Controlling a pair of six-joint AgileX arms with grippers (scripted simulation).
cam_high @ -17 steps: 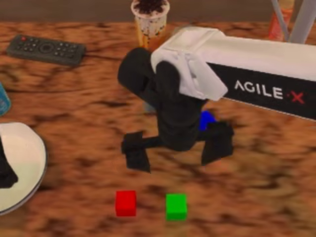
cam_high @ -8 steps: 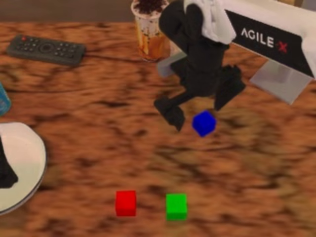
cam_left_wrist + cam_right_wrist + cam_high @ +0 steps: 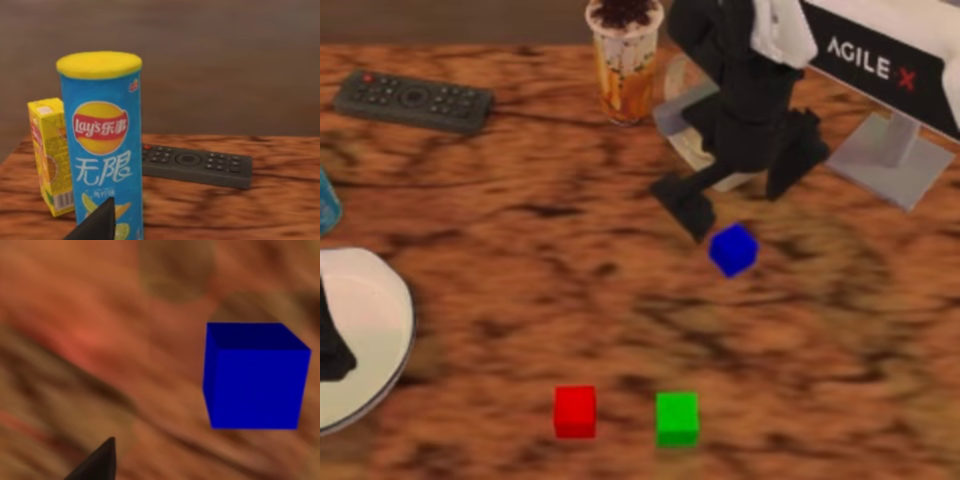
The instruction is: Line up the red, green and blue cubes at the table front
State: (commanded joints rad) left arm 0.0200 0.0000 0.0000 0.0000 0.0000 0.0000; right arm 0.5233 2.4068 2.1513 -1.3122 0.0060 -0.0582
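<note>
Three small cubes sit on the wooden counter (image 3: 470, 200). The red cube (image 3: 575, 411) and green cube (image 3: 677, 418) rest side by side, a gap apart, near the front edge, seemingly already in the line. The blue cube (image 3: 733, 250) lies alone mid-counter, not yet lined up. The right tool (image 3: 740, 195) hovers just behind it toward the back edge, fingers spread wide and empty, likely there to fetch it. The left tool (image 3: 332, 352) is parked at the left edge over a white plate (image 3: 380, 300); its finger state cannot be told.
</note>
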